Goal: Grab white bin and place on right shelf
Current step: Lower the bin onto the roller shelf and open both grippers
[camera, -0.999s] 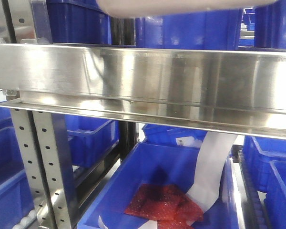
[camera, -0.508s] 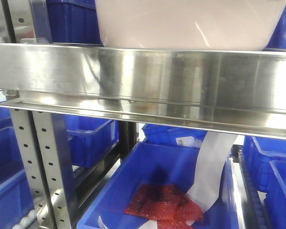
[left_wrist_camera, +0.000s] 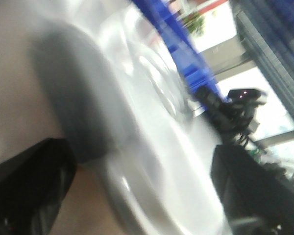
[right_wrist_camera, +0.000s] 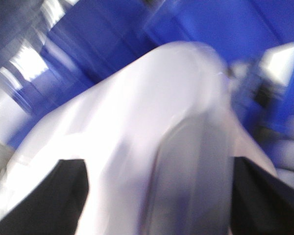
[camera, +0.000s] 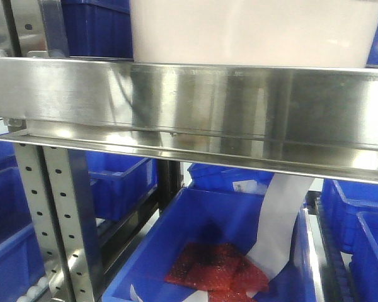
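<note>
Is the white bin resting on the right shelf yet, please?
Cannot tell: the right shelf hides the underside of the white bin.

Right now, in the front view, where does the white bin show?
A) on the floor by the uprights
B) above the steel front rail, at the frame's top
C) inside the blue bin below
B: the white bin fills the frame's top, showing just over the front rail of the right shelf.
</note>
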Controlling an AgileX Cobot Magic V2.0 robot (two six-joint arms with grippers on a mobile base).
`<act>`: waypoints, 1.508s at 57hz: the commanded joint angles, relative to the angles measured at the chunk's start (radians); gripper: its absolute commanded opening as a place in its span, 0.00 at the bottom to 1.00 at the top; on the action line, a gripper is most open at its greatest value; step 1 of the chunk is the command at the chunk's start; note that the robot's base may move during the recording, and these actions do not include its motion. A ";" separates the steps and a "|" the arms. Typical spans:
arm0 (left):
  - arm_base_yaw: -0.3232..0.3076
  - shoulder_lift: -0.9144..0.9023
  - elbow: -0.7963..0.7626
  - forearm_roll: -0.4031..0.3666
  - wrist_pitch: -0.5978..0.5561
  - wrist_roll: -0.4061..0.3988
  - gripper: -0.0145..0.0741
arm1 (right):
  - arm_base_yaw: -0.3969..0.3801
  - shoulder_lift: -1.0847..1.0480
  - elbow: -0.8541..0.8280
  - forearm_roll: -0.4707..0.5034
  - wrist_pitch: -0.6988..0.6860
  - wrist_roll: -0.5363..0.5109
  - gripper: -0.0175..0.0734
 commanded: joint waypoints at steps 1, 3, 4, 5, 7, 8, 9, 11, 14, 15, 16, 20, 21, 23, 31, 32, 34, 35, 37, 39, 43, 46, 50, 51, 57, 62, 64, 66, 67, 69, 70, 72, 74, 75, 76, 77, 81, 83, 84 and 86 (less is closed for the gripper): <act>-0.026 -0.053 -0.036 -0.044 0.064 0.001 0.71 | 0.018 -0.043 -0.035 -0.005 0.051 -0.036 0.89; -0.026 -0.053 -0.037 -0.028 0.059 0.001 0.71 | 0.018 -0.043 -0.044 -0.029 0.034 -0.036 0.89; -0.026 -0.053 -0.037 -0.014 0.057 0.001 0.71 | 0.018 -0.043 -0.048 -0.047 0.022 -0.036 0.89; -0.026 -0.053 -0.038 -0.004 0.054 0.001 0.71 | 0.018 -0.043 -0.053 -0.059 0.014 -0.036 0.89; -0.026 -0.053 -0.040 0.018 0.053 0.001 0.71 | 0.018 -0.043 -0.065 -0.087 -0.002 -0.036 0.89; -0.026 -0.055 -0.040 0.029 0.050 0.001 0.71 | 0.018 -0.043 -0.074 -0.098 -0.007 -0.036 0.89; -0.026 -0.055 -0.042 0.036 0.050 0.001 0.71 | 0.018 -0.043 -0.080 -0.114 -0.013 -0.036 0.89; -0.026 -0.058 -0.044 0.056 0.047 0.001 0.71 | 0.017 -0.044 -0.095 -0.140 -0.026 -0.036 0.89; -0.026 -0.058 -0.060 0.102 0.047 0.001 0.71 | 0.017 -0.048 -0.114 -0.179 -0.041 -0.035 0.89; -0.026 -0.059 -0.065 0.114 0.049 0.001 0.71 | 0.017 -0.050 -0.119 -0.190 -0.046 -0.035 0.89; -0.026 -0.063 -0.072 0.135 0.051 -0.003 0.71 | 0.017 -0.054 -0.126 -0.204 -0.048 -0.035 0.89; -0.026 -0.073 -0.101 0.195 0.053 -0.008 0.71 | 0.017 -0.074 -0.136 -0.238 -0.059 -0.035 0.89; -0.026 -0.076 -0.107 0.208 0.056 -0.010 0.71 | 0.017 -0.080 -0.136 -0.243 -0.064 -0.035 0.89; -0.026 -0.086 -0.124 0.240 0.059 -0.022 0.71 | 0.015 -0.095 -0.136 -0.260 -0.077 -0.035 0.89; -0.026 -0.125 -0.183 0.366 0.069 -0.075 0.71 | -0.002 -0.157 -0.136 -0.305 -0.096 -0.035 0.89; -0.026 -0.129 -0.188 0.377 0.070 -0.081 0.71 | -0.005 -0.165 -0.136 -0.308 -0.096 -0.034 0.89; -0.026 -0.140 -0.203 0.415 0.073 -0.094 0.71 | -0.015 -0.186 -0.136 -0.318 -0.096 -0.034 0.89; -0.026 -0.142 -0.207 0.427 0.075 -0.099 0.71 | -0.018 -0.192 -0.136 -0.320 -0.096 -0.034 0.89; -0.026 -0.153 -0.214 0.458 0.075 -0.109 0.71 | -0.026 -0.209 -0.136 -0.328 -0.095 -0.034 0.89; -0.026 -0.162 -0.220 0.481 0.075 -0.117 0.71 | -0.033 -0.226 -0.136 -0.334 -0.093 -0.034 0.89; -0.026 -0.182 -0.224 0.525 0.076 -0.126 0.71 | -0.049 -0.256 -0.136 -0.337 -0.078 -0.033 0.89; -0.026 -0.198 -0.226 0.577 0.081 -0.152 0.71 | -0.066 -0.278 -0.136 -0.337 -0.049 -0.031 0.89; -0.026 -0.221 -0.229 0.636 0.106 -0.168 0.71 | -0.086 -0.310 -0.136 -0.337 0.001 -0.017 0.89; -0.026 -0.227 -0.229 0.645 0.115 -0.167 0.71 | -0.090 -0.319 -0.136 -0.337 0.017 -0.014 0.89; -0.026 -0.260 -0.229 0.656 0.187 -0.167 0.64 | -0.105 -0.361 -0.135 -0.337 0.092 0.022 0.84; -0.026 -0.290 -0.229 0.656 0.238 -0.167 0.49 | -0.105 -0.403 -0.135 -0.337 0.131 0.047 0.67; -0.026 -0.304 -0.229 0.654 0.251 -0.167 0.42 | -0.105 -0.417 -0.135 -0.337 0.145 0.057 0.59; -0.026 -0.315 -0.229 0.654 0.261 -0.167 0.35 | -0.105 -0.432 -0.135 -0.337 0.153 0.068 0.51; -0.026 -0.322 -0.229 0.654 0.263 -0.167 0.30 | -0.105 -0.441 -0.135 -0.337 0.157 0.077 0.46; -0.026 -0.335 -0.229 0.654 0.263 -0.167 0.21 | -0.105 -0.456 -0.134 -0.338 0.163 0.092 0.38; -0.026 -0.339 -0.229 0.654 0.265 -0.167 0.18 | -0.105 -0.463 -0.133 -0.339 0.165 0.101 0.36; -0.026 -0.352 -0.229 0.654 0.265 -0.167 0.10 | -0.105 -0.483 -0.130 -0.346 0.166 0.114 0.31; -0.026 -0.361 -0.229 0.659 0.265 -0.167 0.03 | -0.105 -0.500 -0.129 -0.364 0.166 0.126 0.29; -0.026 -0.365 -0.229 0.661 0.265 -0.167 0.01 | -0.105 -0.510 -0.129 -0.374 0.166 0.135 0.28; -0.026 -0.368 -0.229 0.667 0.265 -0.167 0.02 | -0.105 -0.521 -0.128 -0.392 0.166 0.147 0.27; -0.026 -0.373 -0.229 0.674 0.266 -0.167 0.04 | -0.105 -0.532 -0.125 -0.412 0.166 0.160 0.28; -0.026 -0.385 -0.229 0.718 0.277 -0.173 0.03 | -0.105 -0.572 -0.108 -0.504 0.165 0.223 0.28; -0.026 -0.388 -0.229 0.757 0.284 -0.196 0.03 | -0.105 -0.599 -0.093 -0.568 0.164 0.261 0.28; -0.026 -0.392 -0.229 0.772 0.286 -0.213 0.03 | -0.105 -0.613 -0.083 -0.602 0.163 0.287 0.28; -0.026 -0.395 -0.229 0.816 0.289 -0.245 0.03 | -0.105 -0.639 -0.065 -0.662 0.159 0.331 0.28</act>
